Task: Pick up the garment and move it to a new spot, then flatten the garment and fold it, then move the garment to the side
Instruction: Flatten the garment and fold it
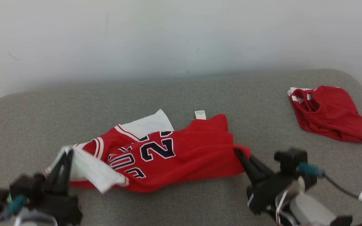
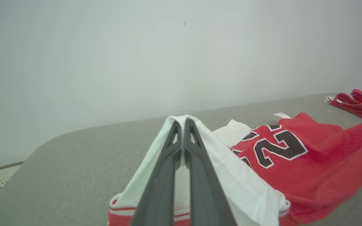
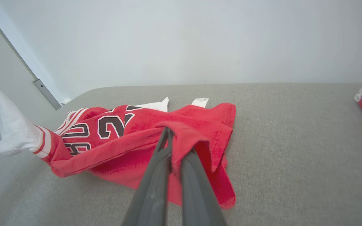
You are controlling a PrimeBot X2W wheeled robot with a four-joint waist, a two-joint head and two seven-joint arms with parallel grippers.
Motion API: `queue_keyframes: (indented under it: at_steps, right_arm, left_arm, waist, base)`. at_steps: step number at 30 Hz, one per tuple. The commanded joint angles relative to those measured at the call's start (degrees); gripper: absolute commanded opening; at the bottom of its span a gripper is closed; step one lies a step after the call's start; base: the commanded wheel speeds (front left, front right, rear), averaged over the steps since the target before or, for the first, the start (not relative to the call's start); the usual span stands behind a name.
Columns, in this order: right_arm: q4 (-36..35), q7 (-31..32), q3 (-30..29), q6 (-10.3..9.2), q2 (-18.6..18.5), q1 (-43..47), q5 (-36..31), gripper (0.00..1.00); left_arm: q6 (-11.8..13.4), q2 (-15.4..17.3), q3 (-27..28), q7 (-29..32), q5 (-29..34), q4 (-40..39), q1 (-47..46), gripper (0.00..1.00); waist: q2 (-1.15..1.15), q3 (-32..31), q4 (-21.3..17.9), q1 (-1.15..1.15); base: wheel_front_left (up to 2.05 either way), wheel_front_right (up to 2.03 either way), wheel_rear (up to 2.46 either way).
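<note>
Starting nearest the robot, the left gripper [image 1: 70, 153] is clamped on the white edge of the jersey [image 1: 187, 157], and this edge is raised a little and hangs over the fingers. The right gripper [image 1: 238, 151] is clamped on a red fold at the jersey's other end. The jersey lies crumpled between them on the near middle of the gray table [image 1: 200, 94], number side up, with its middle resting on the surface. I judge that the robot is about to lift it and carry it to a new spot. Each grip takes only a thin bit of cloth near the fingertips, so the weight of the hanging middle may pull one side out. If the arms move apart too quickly, the cloth may go tight and slip; if they lift too low, it may drag and bunch more. Farther back, a small label [image 1: 200, 114] sits at the jersey's far edge. A second red garment [image 1: 328, 113] lies well apart at the far right, so a move that way could mix the two. I cannot tell how many layers each gripper holds; part of the number is folded under, and the label's print is too small to read.
</note>
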Motion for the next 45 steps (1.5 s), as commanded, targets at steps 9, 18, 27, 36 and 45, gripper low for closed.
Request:
queue_keyframes:
  at_steps: [9,18,27,36,45]
  right_arm:
    - [3.50,2.76,1.95,-0.04,0.08,-23.97,9.03,0.00]
    - [16.05,5.83,2.14,-0.04,-0.56,-50.19,18.93,0.00]
    - [29.19,5.51,-0.23,-0.03,1.23,-70.66,22.89,0.00]
    - [40.52,2.42,-1.15,-0.02,1.71,-84.09,20.20,0.00]
    - [42.74,-1.27,0.64,-0.02,2.06,-89.77,18.37,0.00]
  left_arm:
    - [-3.24,6.78,-3.11,6.47,-0.22,4.65,-25.07,0.00]
    - [-3.75,8.46,-9.22,8.70,-2.86,16.37,-52.52,0.00]
    - [-3.77,7.12,-10.93,7.93,-6.27,29.83,-74.46,0.00]
    - [-3.67,4.24,-13.61,6.01,-5.84,39.12,-89.96,0.00]
    - [-3.53,0.86,-14.82,-0.18,-5.70,46.55,-98.41,0.00]
  waist:
    - [0.00,12.19,-2.08,0.00]
    - [0.00,21.80,-0.44,0.00]
    - [0.00,27.55,0.78,0.00]
    - [0.00,29.39,2.64,0.00]
    - [0.00,28.84,4.03,0.00]
  base:
    - [0.00,0.00,0.00]
    - [0.00,0.00,0.00]
    - [0.00,0.00,0.00]
    - [0.00,0.00,0.00]
    - [0.00,0.00,0.00]
